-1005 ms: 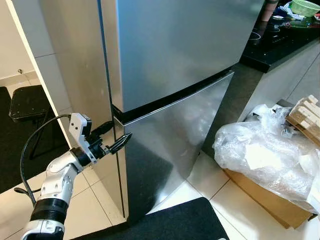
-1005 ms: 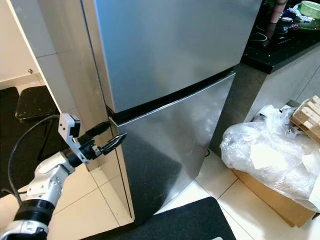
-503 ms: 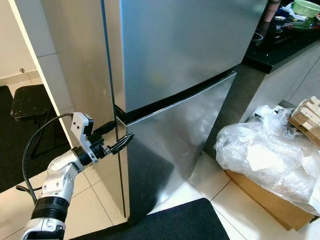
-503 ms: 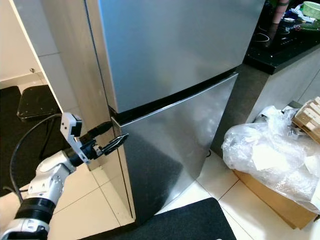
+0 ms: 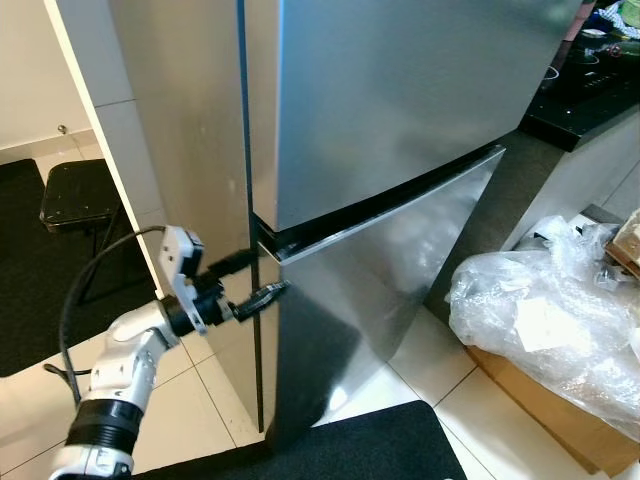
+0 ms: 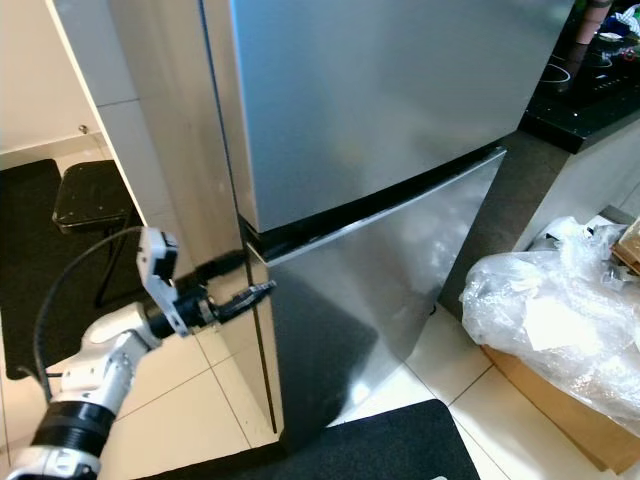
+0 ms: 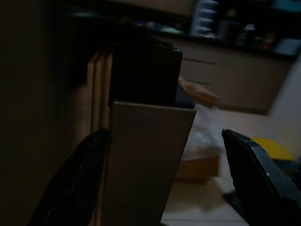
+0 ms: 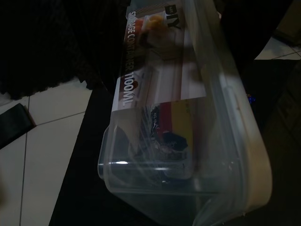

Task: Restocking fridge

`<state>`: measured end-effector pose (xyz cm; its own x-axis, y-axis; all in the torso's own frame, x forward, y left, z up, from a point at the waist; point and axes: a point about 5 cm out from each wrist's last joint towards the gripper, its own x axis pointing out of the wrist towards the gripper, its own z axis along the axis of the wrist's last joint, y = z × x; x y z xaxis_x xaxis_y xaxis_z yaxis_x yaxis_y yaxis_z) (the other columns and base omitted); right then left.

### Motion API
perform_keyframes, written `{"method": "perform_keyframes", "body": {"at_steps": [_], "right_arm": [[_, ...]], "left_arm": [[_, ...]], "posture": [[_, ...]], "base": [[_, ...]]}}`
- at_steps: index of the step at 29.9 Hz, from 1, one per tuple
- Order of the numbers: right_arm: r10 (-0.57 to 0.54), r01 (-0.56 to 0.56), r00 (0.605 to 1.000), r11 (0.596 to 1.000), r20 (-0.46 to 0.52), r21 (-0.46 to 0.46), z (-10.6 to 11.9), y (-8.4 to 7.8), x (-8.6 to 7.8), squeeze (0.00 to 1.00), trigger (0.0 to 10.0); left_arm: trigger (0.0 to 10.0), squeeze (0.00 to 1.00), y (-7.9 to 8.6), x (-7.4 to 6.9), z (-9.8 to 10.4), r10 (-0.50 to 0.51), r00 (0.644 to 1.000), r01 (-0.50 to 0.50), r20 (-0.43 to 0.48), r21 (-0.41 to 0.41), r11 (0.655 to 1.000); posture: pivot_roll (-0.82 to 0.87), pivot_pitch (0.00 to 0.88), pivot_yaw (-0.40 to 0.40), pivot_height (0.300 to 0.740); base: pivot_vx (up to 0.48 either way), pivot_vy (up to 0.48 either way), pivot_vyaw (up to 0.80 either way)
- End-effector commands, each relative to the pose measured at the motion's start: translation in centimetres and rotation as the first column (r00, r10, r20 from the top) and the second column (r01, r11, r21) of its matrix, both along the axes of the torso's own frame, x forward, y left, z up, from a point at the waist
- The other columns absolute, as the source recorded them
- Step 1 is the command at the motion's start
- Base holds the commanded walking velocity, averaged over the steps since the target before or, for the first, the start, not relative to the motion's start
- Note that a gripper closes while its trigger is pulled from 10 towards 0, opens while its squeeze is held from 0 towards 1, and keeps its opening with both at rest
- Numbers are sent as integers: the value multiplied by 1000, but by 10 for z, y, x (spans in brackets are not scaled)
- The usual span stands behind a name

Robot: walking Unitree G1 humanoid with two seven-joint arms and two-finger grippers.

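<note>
Left gripper (image 5: 252,283): my working tool, fingers spread, straddling the near-left corner of the lower fridge door (image 5: 380,270), not clamped.

Right gripper: grip state I cannot tell; its wrist camera looks onto a clear plastic storage container (image 8: 188,117) (stock to load, presumably).

Fridge (image 5: 400,110): both doors closed. Opening and restocking remain.

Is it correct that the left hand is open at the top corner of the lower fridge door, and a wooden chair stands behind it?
Not quite. The left hand is open at the lower fridge door, but the seat behind is a black stool, not a wooden chair; the left eye view shows it.
</note>
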<state>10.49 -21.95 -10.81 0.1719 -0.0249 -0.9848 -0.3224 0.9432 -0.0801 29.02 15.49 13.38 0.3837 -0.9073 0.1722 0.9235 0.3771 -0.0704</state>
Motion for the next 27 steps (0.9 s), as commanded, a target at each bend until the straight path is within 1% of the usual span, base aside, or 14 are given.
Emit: {"method": "perform_keyframes", "body": {"at_steps": [1,5,11,12,13,14,15,18,20,21,23,25,26,27], "right_arm": [[-6,6,1000,1000,11,11,0,0,1,0,10000],[-6,6,1000,1000,9,10,0,0,1,0,10000],[-9,9,1000,1000,5,14,0,1,0,0,10000],[-10,10,1000,1000,3,15,0,2,-1,0,10000],[-10,10,1000,1000,3,15,0,2,-1,0,10000],[-13,13,1000,1000,1,17,-1,3,-2,0,10000],[-13,13,1000,1000,-1,18,-1,3,-2,0,10000],[-14,14,1000,1000,-7,19,-2,4,-4,0,10000],[-14,14,1000,1000,-15,15,-2,3,-6,0,10000],[-14,14,1000,1000,-15,15,-2,3,-6,0,10000],[-16,16,1000,1000,-20,12,-2,3,-8,0,10000],[-19,19,999,1000,-27,2,-2,1,-9,0,10000],[-19,19,999,1000,-27,2,-2,1,-9,0,10000],[-21,20,999,1000,-32,-3,-2,0,-9,0,10000]], "left_arm": [[10000,0,-31,-8,-3,-156,988,156,-10,-5,988],[10000,0,-48,-20,-7,-233,972,232,-36,-25,972],[10000,0,-49,-25,-24,-206,972,204,-112,-29,979],[10000,0,-44,-25,-36,-165,975,166,-151,-4,986],[10000,0,-44,-25,-36,-165,975,166,-151,-4,986],[10000,0,-33,-28,-61,-83,966,93,-245,31,995],[10000,0,-27,-30,-73,-43,955,59,-294,46,997],[10000,0,-13,-40,-106,78,912,-23,-402,140,990],[10000,0,-2,-53,-130,178,857,-79,-484,217,973],[10000,0,-2,-53,-130,178,857,-79,-484,217,973],[10000,0,6,-64,-147,250,810,-112,-530,280,954],[10000,0,15,-82,-167,353,731,-159,-584,357,920],[10000,0,15,-82,-167,353,731,-159,-584,357,920],[10000,0,22,-92,-179,431,668,-197,-606,414,889]], "posture": [[-66,0,-34,740],[-65,0,-33,740],[-64,0,-30,740],[-64,0,-25,740],[-64,0,-25,740],[-63,0,-24,740],[-64,0,-22,740],[-61,0,-23,740],[-62,0,-21,740],[-62,0,-21,740],[-63,0,-21,740],[-67,0,-19,740],[-67,0,-19,740],[-67,0,-19,740]], "base": [[0,0,0],[0,0,0],[0,0,0],[0,0,0],[0,0,0],[0,0,0],[0,0,0],[0,0,0],[0,0,0],[0,0,0],[0,0,0],[0,0,0],[0,0,0],[0,0,0]]}}
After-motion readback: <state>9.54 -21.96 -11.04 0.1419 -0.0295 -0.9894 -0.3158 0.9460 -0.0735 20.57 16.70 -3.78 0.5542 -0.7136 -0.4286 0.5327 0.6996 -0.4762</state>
